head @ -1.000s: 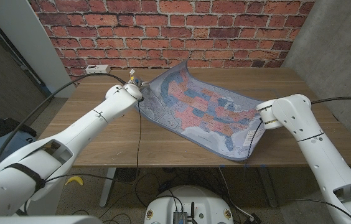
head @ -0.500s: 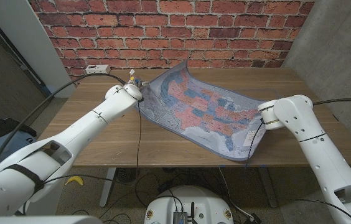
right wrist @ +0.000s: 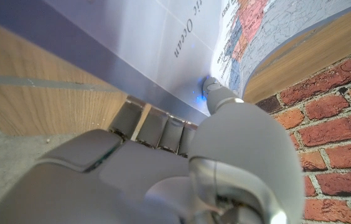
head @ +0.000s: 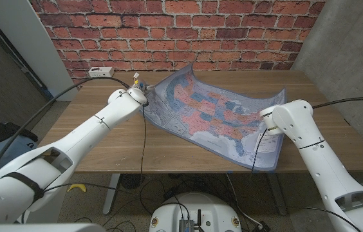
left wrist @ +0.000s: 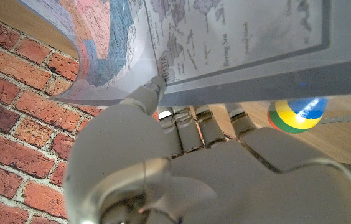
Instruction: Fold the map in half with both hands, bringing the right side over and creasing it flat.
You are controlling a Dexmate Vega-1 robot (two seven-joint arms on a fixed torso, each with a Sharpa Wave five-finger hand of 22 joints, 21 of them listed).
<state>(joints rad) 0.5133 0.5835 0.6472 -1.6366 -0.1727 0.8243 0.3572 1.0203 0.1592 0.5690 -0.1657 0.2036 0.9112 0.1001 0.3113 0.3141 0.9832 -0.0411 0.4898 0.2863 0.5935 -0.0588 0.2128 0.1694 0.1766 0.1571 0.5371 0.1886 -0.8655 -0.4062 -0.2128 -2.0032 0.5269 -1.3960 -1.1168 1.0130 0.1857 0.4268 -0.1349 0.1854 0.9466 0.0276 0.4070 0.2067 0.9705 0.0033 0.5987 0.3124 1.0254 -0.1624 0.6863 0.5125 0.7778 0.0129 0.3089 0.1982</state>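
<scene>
your head view is evenly lit and sharp, with soft shadows under the map (head: 217, 116) on the table (head: 117, 138). your wrist views are softer: the left hand (left wrist: 182, 162) and right hand (right wrist: 163, 168) blur up close, pale glare on the paper.

Wooden counter (head: 123, 138), brown and long, set against a brick wall. Spread across its middle and right: a colored map (head: 214, 116), right edge lifted by the right hand, far-left corner curling up. At the far left, a small white box (head: 100, 71).
</scene>
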